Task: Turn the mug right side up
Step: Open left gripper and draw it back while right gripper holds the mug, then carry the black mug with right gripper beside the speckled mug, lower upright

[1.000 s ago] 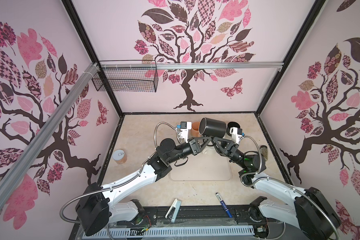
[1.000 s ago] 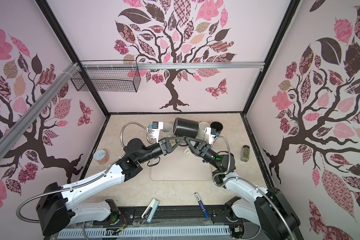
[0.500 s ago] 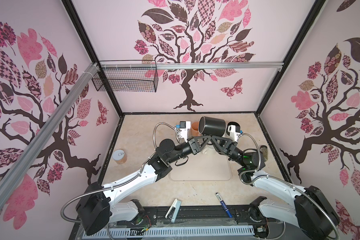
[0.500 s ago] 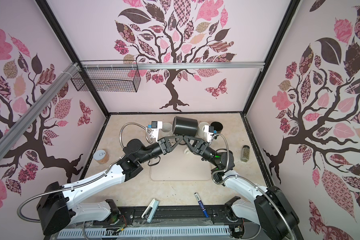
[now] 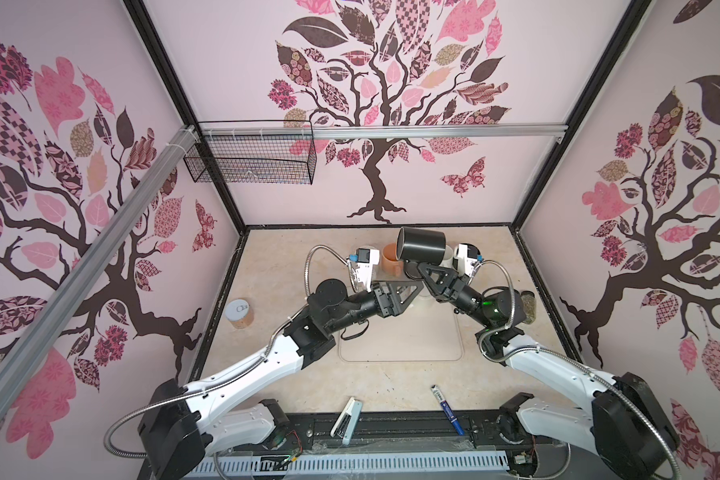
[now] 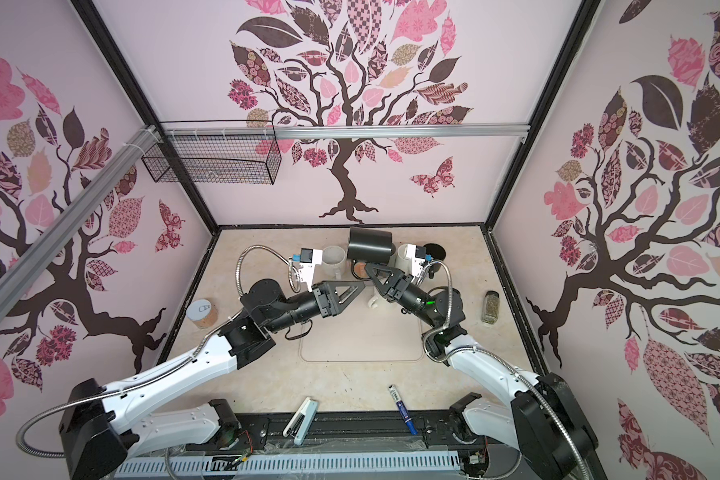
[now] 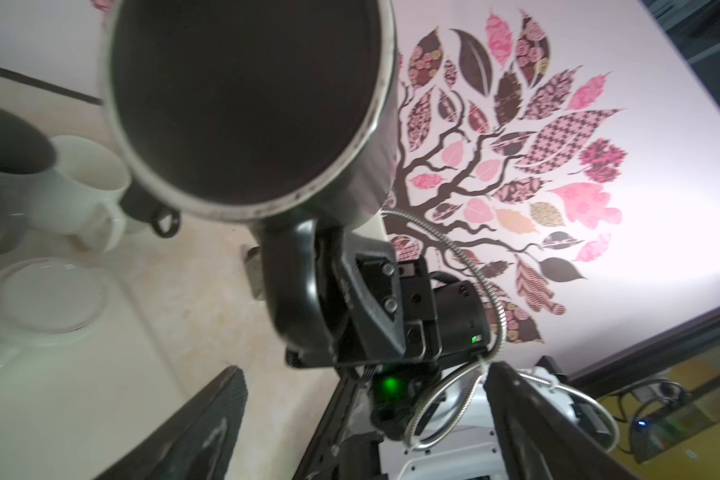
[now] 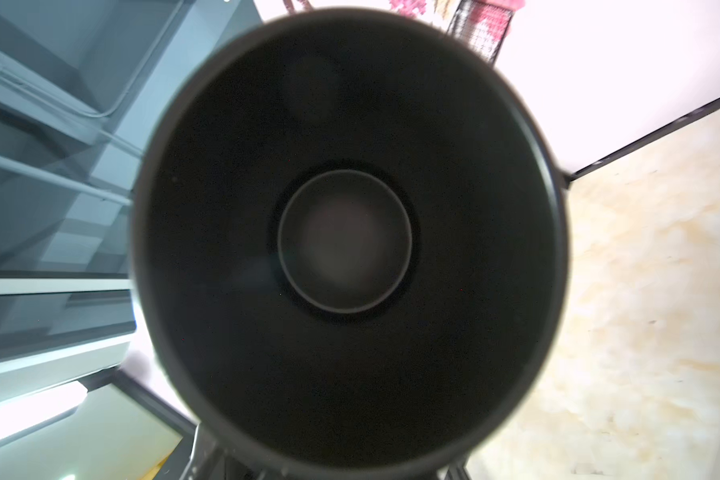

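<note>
Right hand (image 5: pixel 419 269) on black mug (image 5: pixel 424 246) handle

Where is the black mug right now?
In both top views the black mug hangs on its side at the back centre, held by the right claw, above the orange mug.

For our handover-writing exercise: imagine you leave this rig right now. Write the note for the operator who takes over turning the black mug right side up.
Grippers: left gripper is open and grips nothing, just below the mug. The right gripper is shut on the mug's handle.
Position: the mug is in the air over the back of the table, lying on its side, mouth towards the right arm.
Done: lifted and half turned.
Left: turn the mouth up, set it on bare table away from the orange mug, release.
</note>
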You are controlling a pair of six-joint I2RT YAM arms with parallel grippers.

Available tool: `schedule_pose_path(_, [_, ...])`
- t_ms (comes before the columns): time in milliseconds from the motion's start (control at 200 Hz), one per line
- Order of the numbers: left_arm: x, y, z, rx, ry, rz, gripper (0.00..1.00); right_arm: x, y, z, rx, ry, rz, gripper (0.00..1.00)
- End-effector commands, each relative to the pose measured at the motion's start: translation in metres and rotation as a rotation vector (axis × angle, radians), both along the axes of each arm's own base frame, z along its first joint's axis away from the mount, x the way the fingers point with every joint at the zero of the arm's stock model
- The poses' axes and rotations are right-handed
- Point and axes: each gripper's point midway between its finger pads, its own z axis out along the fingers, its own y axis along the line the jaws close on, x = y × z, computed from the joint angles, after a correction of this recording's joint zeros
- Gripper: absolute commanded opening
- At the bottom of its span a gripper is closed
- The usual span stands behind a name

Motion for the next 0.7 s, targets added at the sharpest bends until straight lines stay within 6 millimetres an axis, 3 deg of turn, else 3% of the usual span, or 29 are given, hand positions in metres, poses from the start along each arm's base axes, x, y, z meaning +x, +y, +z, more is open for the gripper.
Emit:
schedule_pose_path(0, [0.01, 0.041, -0.047, 0.225, 0.053, 0.159, 0.96, -0.013, -0.003, 0.055, -0.056, -0.174, -0.042, 0.0])
schedule_pose_path(150, [0.011, 0.084, -0.081, 0.509, 0.09, 0.29, 0.96, 0.007, 0.007, 0.042, -0.272, -0.119, -0.127, 0.0])
schedule_pose_path(290, [0.006, 0.13, -0.113, 0.842, 0.175, 0.388, 0.96, 0.026, 0.032, 0.026, -0.574, -0.113, -0.223, 0.0])
schedule_pose_path(405, [0.001, 0.149, -0.118, 0.831, 0.145, 0.446, 0.96, 0.044, 0.053, 0.011, -0.694, -0.091, -0.237, 0.0])
schedule_pose_path(695, [-0.013, 0.171, -0.123, 0.716, 0.139, 0.522, 0.96, 0.088, 0.088, -0.014, -0.839, -0.06, -0.315, 0.0])
